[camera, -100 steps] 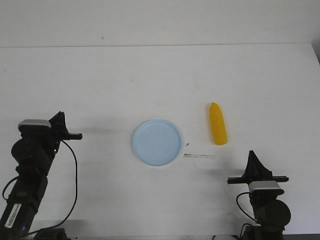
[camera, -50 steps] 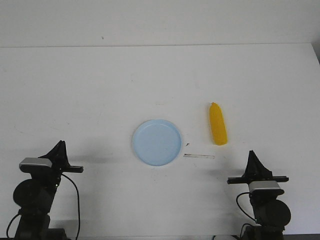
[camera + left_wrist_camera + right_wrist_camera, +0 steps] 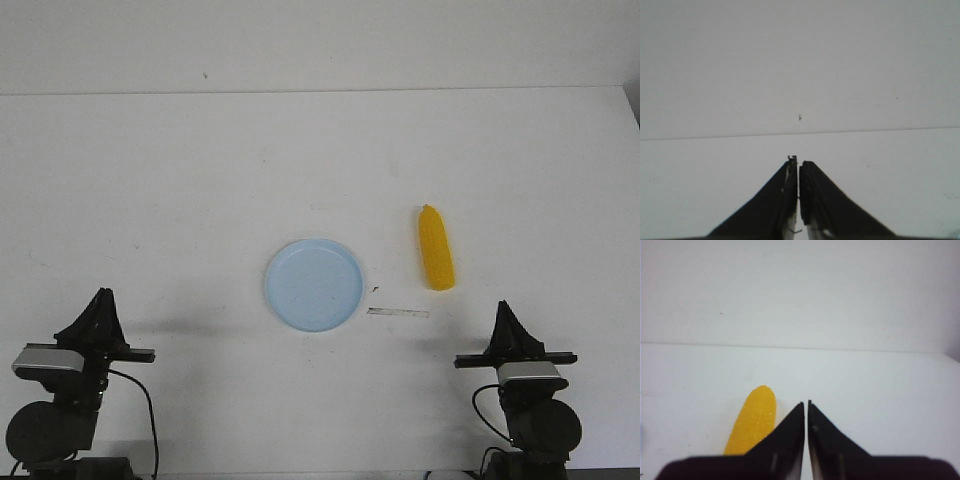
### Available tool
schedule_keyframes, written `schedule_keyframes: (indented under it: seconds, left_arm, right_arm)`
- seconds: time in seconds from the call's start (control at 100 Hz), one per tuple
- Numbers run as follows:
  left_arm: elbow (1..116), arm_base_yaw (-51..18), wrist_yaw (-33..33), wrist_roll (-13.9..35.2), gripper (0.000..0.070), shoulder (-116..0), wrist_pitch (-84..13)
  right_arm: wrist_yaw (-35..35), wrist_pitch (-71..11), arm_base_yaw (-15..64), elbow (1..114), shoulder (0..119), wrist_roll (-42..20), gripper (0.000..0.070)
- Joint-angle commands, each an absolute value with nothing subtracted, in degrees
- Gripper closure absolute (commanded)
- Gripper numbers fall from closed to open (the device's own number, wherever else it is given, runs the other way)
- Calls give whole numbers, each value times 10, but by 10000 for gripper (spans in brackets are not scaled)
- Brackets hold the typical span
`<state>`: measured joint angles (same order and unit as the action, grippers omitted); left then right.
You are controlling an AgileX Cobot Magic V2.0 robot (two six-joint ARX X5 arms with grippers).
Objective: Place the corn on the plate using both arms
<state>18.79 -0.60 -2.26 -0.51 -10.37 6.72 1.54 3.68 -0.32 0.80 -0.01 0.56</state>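
Since a second ago my left arm (image 3: 62,400) has pulled back toward its base at the near left corner of the bench (image 3: 200,180); the right arm (image 3: 527,400) has not budged, nor have the plate and the corn.

Going left to right: the left gripper (image 3: 100,298) points away from me over bare bench, its fingers (image 3: 788,195) pressed together with only a hairline seam between them. At the centre sits the plate (image 3: 314,284), empty. From the plate, the corn (image 3: 435,248) lies at about two o'clock, apart from the rim, tapered end pointing to twelve. A thin pale strip (image 3: 398,313) lies on the bench at about four o'clock from the plate. The right gripper (image 3: 505,310) waits at about five o'clock from the corn, fingers (image 3: 816,440) likewise pressed together, holding nothing.

I judge the task unstarted: both arms look parked. The next move calls for the right fingers to spread and reach toward the corn, which is nearest that arm.

From the left wrist I see just a sliver of the plate, at the lower right corner, and no corn. From the right wrist the corn's near end is hidden behind the fingers. What the pale strip is, I cannot make out.
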Motion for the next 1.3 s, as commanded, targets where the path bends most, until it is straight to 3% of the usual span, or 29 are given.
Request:
schedule_keyframes:
  seconds: [0.0,0.93,1.05,1.29]
  left_arm:
    - [195,-6,-23,-7,699,-104,72]
    - [195,-6,-24,-6,699,-104,71]
    - [195,-6,-24,-6,698,-104,71]
    - [195,-6,-24,-6,698,-104,71]
  right_arm:
    - [15,43,-2,7,1,-1,691]
    - [11,58,-2,7,1,-2,691]
    - [-1,60,-3,8,1,-27,692]
    - [10,44,12,75,23,-28,694]
